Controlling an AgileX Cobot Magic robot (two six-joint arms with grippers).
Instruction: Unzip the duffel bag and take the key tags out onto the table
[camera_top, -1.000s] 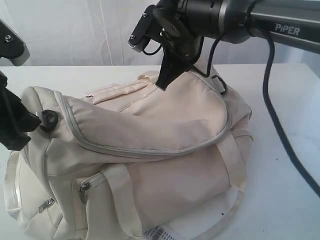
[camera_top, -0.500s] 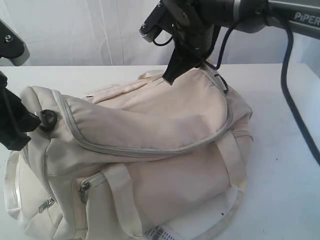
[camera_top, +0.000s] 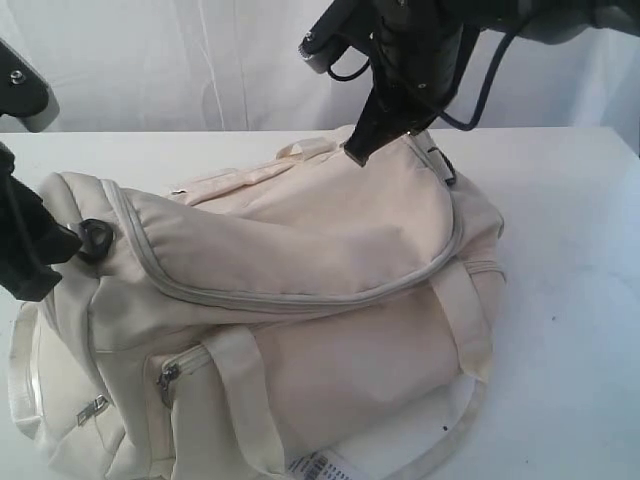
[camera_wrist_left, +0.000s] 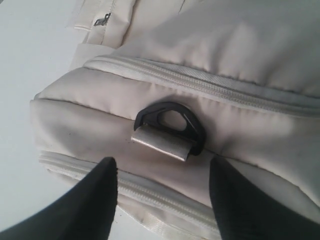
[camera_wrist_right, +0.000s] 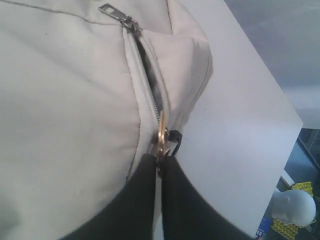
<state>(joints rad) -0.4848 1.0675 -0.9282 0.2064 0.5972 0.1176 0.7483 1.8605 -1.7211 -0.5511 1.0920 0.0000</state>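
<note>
The cream duffel bag (camera_top: 300, 290) lies on the white table (camera_top: 570, 260). At the bag's far top, my right gripper (camera_top: 358, 152) is shut on a brass zip pull (camera_wrist_right: 161, 139), and the zip (camera_wrist_right: 150, 90) beyond it shows a narrow dark gap. At the bag's left end my left gripper (camera_wrist_left: 162, 167) stands open. Its fingers (camera_wrist_left: 95, 195) straddle the end panel just short of a dark D-ring (camera_wrist_left: 172, 122). No key tags show in any view.
A second zip pull (camera_wrist_right: 117, 15) lies at the far end of the same zip. A side pocket zip (camera_top: 168, 378) and a white barcode tag (camera_top: 320, 466) sit at the bag's front. A loose strap (camera_top: 455, 440) curls on the table by the bag's base.
My right gripper has moved right along the bag's top with the zip pull held in it. The left gripper has stayed in place.
</note>
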